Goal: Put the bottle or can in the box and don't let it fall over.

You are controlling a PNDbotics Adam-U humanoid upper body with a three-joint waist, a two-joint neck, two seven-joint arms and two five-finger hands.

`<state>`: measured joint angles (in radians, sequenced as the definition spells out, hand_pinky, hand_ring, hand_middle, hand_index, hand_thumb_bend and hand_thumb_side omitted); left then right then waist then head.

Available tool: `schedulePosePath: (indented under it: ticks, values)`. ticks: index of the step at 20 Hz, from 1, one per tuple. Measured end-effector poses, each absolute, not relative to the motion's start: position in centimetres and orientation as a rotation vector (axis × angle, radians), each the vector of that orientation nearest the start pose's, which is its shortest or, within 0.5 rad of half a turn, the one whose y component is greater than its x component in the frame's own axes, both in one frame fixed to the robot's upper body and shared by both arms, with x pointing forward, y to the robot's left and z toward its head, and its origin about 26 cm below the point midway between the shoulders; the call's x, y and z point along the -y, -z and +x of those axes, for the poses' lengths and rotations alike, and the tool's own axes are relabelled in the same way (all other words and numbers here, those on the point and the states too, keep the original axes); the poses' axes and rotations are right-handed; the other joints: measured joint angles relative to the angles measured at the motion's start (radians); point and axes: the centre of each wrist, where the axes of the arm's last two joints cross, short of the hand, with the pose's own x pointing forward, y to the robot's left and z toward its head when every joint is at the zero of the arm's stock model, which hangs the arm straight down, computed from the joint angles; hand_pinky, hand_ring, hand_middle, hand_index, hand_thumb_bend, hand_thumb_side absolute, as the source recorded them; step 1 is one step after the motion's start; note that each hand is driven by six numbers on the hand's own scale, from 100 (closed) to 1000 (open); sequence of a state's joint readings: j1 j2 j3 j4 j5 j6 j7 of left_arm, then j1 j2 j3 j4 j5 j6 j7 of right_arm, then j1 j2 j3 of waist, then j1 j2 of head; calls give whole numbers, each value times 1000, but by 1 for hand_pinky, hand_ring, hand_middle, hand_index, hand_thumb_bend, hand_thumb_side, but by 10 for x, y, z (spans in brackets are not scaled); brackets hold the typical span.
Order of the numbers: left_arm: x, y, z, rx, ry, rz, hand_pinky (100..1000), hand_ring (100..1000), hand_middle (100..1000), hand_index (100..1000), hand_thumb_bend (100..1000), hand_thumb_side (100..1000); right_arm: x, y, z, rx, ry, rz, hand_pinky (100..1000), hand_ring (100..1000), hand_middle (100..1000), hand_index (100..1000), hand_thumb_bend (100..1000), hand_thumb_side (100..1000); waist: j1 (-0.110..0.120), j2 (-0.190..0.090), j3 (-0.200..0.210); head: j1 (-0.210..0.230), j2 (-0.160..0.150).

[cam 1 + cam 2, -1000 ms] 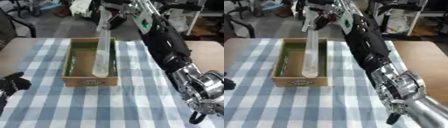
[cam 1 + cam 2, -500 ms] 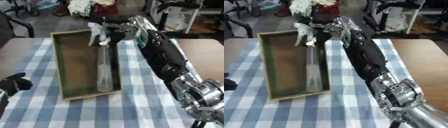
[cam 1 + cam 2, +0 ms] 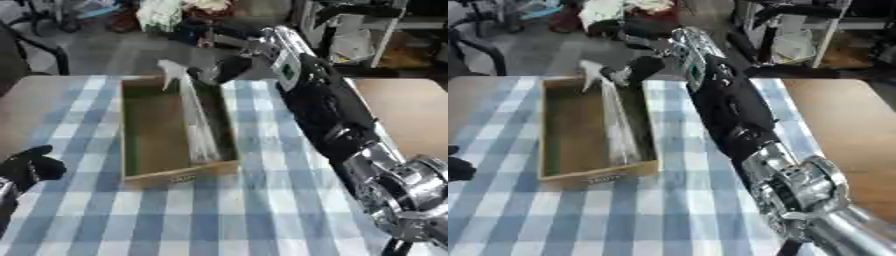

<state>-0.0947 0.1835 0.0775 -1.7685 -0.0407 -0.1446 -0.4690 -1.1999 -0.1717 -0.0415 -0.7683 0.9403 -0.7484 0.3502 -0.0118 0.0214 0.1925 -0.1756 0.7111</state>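
- A shallow cardboard box (image 3: 140,145) lies on the blue-and-white checked cloth (image 3: 219,215) that covers the table, its long side running away from the robot and its open top tilted toward the robot.
- Inside the box stands a tall, clear bottle (image 3: 197,120), its base on the box floor at the near right corner, close against the right wall.
- The bottle is tilted: its top leans toward the far end of the box and a little to the left, so its pale upper end (image 3: 171,70) sits above the far rim.
- Apart from the bottle, the box floor shows bare greenish-brown card; nothing else can be made out in it.
- The right hand (image 3: 229,67) comes in from the lower right on a long black arm and sits just beside the top of the bottle, beyond the far right corner of the box.
- Its fingers are straight beside the bottle's top, not curled round it.
- The left hand (image 3: 31,167) shows at the lower left edge, off the box and well apart from the bottle, its dark fingers open with nothing in them.
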Motion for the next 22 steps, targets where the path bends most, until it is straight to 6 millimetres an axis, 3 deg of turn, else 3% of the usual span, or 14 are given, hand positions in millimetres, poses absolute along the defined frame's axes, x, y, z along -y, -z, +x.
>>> schedulePosePath:
  ticks: [5, 8, 12, 15, 22]
  values:
    - [-290, -77, 293, 1896, 622, -86, 745, 704, 631, 866, 122, 978, 186, -275, 501, -2739, 1951, 719, 1000, 899, 879, 985, 100, 401, -3, 0, -18, 12, 1]
    - [-292, -77, 293, 1897, 609, -75, 745, 704, 631, 866, 123, 979, 215, -271, 495, -2826, 1805, 775, 966, 845, 833, 956, 100, 394, -4, -1, -38, 28, 7]
    - [-296, -76, 292, 1897, 590, -54, 744, 704, 629, 865, 123, 977, 256, -262, 482, -2967, 1600, 883, 896, 774, 765, 916, 100, 494, -5, 2, -74, 56, 9]
    - [-298, -77, 291, 1902, 573, -33, 744, 704, 629, 864, 122, 979, 278, -248, 472, -3095, 1430, 947, 866, 760, 753, 904, 100, 654, -2, 18, -99, 85, 9]
    - [-304, -78, 290, 1913, 537, 9, 743, 704, 627, 863, 122, 984, 317, -195, 451, -3406, 1062, 1084, 821, 735, 730, 891, 100, 727, 8, 41, -146, 139, 8]
